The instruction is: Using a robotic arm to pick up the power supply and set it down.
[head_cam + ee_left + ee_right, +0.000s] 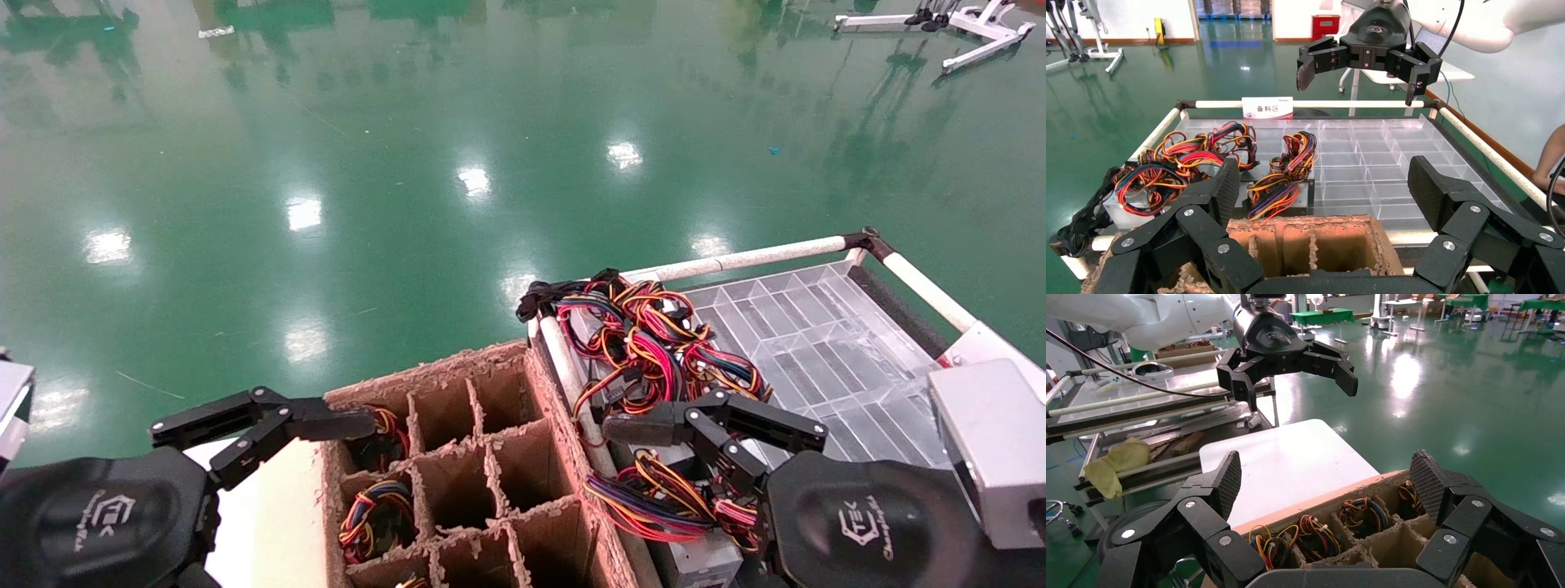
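Power supply [704, 559] lengthwise away from robot, under spread, empty right pincer [654, 437].

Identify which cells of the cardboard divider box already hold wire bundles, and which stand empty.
In the cardboard divider box, the column of cells nearest the left gripper holds wire bundles; the middle and cart-side cells show only bare cardboard.

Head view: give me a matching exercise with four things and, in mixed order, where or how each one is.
Things:
1. left gripper
2. right gripper
3. cardboard box
4. clear tray

Descriptions:
A. transparent, divided into compartments, lying on the cart
B. open, on the cardboard box's left side
C. brown, split into cells, between the two grippers
D. open, above the cart

Pairs: 1-B, 2-D, 3-C, 4-A
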Robot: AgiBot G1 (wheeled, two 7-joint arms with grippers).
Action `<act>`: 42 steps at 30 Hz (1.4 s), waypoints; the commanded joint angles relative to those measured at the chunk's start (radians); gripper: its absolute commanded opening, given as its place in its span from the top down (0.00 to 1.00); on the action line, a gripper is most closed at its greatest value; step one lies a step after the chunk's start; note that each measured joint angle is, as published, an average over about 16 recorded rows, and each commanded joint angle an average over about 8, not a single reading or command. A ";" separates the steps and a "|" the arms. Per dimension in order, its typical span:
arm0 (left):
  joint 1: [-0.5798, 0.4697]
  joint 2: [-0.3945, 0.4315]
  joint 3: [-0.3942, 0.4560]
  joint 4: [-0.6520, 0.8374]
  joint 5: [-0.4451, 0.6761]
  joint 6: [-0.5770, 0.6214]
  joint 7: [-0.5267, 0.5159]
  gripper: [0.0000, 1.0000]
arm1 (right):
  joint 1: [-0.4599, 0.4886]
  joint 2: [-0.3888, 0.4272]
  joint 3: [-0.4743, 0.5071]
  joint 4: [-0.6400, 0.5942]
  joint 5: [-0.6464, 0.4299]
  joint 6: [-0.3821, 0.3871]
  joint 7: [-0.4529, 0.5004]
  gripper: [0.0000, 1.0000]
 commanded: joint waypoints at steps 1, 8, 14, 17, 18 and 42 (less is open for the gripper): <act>0.000 0.000 0.000 0.000 0.000 0.000 0.000 0.95 | 0.000 0.000 0.000 0.000 0.000 0.000 0.000 0.00; 0.000 0.000 0.000 0.000 0.000 0.000 0.000 1.00 | 0.000 0.000 0.000 0.000 0.000 0.000 0.000 0.00; 0.000 0.000 0.000 0.000 0.000 0.000 0.000 1.00 | 0.000 0.000 0.000 0.000 0.000 0.000 0.000 0.00; 0.000 0.000 0.000 0.000 0.000 0.000 0.000 1.00 | 0.000 0.000 0.000 0.000 0.000 0.000 0.000 0.00; 0.000 0.000 0.000 0.000 0.000 0.000 0.000 1.00 | 0.000 0.000 0.000 0.000 0.000 0.000 0.000 0.00; 0.000 0.000 0.000 0.000 0.000 0.000 0.000 1.00 | 0.009 -0.019 -0.028 -0.003 -0.054 0.011 -0.001 0.00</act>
